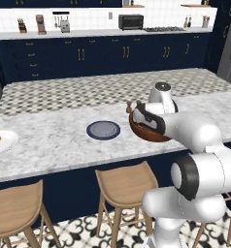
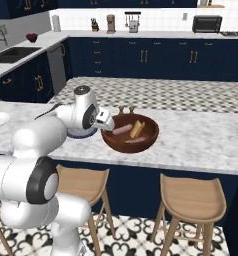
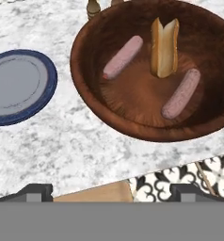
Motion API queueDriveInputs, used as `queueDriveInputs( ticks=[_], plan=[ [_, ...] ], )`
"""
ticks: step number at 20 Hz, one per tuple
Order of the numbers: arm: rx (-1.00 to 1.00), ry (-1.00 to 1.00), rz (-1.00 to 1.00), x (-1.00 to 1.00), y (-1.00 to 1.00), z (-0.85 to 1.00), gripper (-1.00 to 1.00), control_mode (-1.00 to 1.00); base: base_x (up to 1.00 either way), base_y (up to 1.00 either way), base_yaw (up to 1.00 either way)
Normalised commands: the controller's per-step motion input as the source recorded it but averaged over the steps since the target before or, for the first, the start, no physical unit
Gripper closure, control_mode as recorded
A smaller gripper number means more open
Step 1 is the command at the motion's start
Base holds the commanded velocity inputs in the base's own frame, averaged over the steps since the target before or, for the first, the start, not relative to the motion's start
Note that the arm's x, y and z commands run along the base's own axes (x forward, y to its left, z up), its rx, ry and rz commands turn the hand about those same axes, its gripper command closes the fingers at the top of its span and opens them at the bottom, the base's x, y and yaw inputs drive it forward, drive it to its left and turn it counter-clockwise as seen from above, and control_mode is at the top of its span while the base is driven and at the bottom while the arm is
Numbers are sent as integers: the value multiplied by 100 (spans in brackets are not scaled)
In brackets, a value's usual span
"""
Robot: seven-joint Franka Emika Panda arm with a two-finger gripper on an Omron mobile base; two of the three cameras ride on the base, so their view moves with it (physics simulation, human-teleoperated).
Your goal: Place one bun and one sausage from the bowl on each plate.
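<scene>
Brown bowl (image 3: 109, 113) holds two sausages (image 3: 123, 57) and one bun (image 3: 164, 46).

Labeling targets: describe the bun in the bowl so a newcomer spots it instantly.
On the marble island counter sits a reddish-brown bowl, beside a blue-grey plate. Inside, between two pink sausages, the bun is the only tan, split piece.

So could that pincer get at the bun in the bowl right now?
Probably yes: the pincer is open above the near rim of the bowl, and the bun lies uncovered between two sausages, nothing over it.
</scene>
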Motion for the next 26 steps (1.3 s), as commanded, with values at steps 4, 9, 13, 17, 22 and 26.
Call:
queueDriveInputs(
  ticks=[4, 9, 13, 17, 22, 26],
  plan=[
    [0, 0, 0, 0, 0, 0, -100, 100, 100, -31, 8],
    [11, 9, -13, 100, -28, -7, -100, -100, 0, 0, 0],
    [11, 16, -30, 100, -15, -34, -100, -100, 0, 0, 0],
    [24, 21, -4, 100, -41, -47, -100, -100, 0, 0, 0],
    [15, 6, 0, 89, -33, -37, -100, -100, 0, 0, 0],
    [5, 0, 0, 69, -4, -34, -100, -100, 0, 0, 0]
  ],
)
